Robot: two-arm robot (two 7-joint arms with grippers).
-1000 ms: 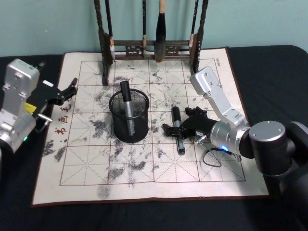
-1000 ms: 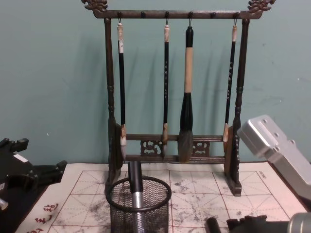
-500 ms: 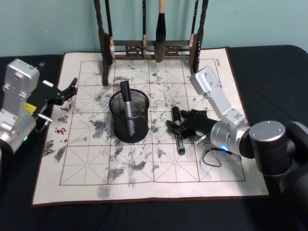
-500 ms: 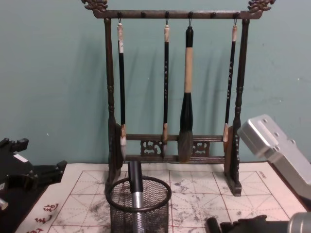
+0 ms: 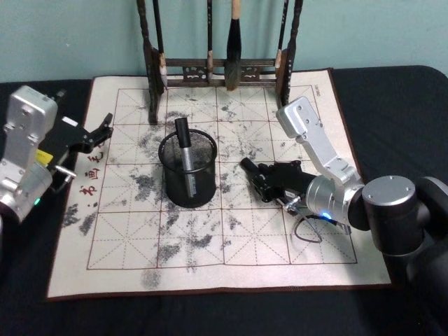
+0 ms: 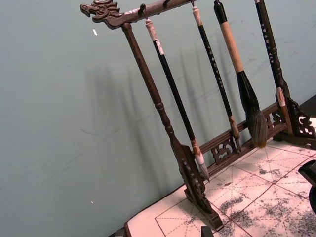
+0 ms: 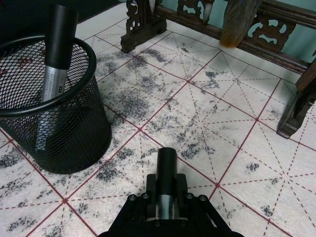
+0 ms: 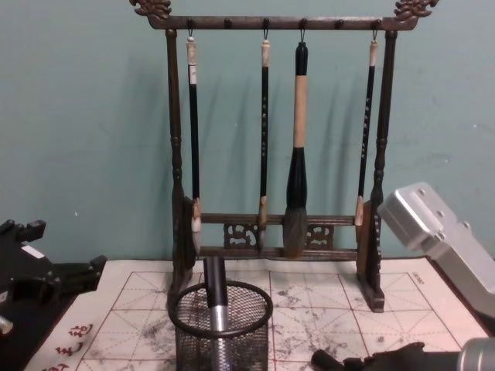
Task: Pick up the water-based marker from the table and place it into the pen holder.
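The right hand (image 7: 167, 203) is closed on the black-capped, silver-barrelled water-based marker (image 7: 167, 168). Its two black fingers (image 7: 147, 197) pinch the barrel from either side just behind the cap, so the cap end pokes out in front and the rest is hidden under the hand. Held across the barrel like this, the marker cannot roll, and a free end is left to lead into an opening. In the head view it lies low and nearly flat over the white, red-gridded, ink-stained mat (image 5: 210, 259). Whether it is clear of the paper I cannot tell for sure.

The cap points toward the small round black wire-mesh pen holder (image 7: 74, 133), which stands upright near the mat's middle, to the left of the hand and apart from it. A second marker (image 7: 58, 54) of the same kind leans inside, its cap standing above the rim, yet much of the mouth looks free.

I judge the pick made and the carry next: the marker needs raising above the thick rim and tipping toward upright before release.

Beyond, at the mat's far edge, stands the tall dark wooden brush rack (image 8: 278, 232), clear of that path. The left hand (image 5: 106, 127) sits parked at the mat's left edge over the dark tabletop (image 5: 392, 105), out of the way
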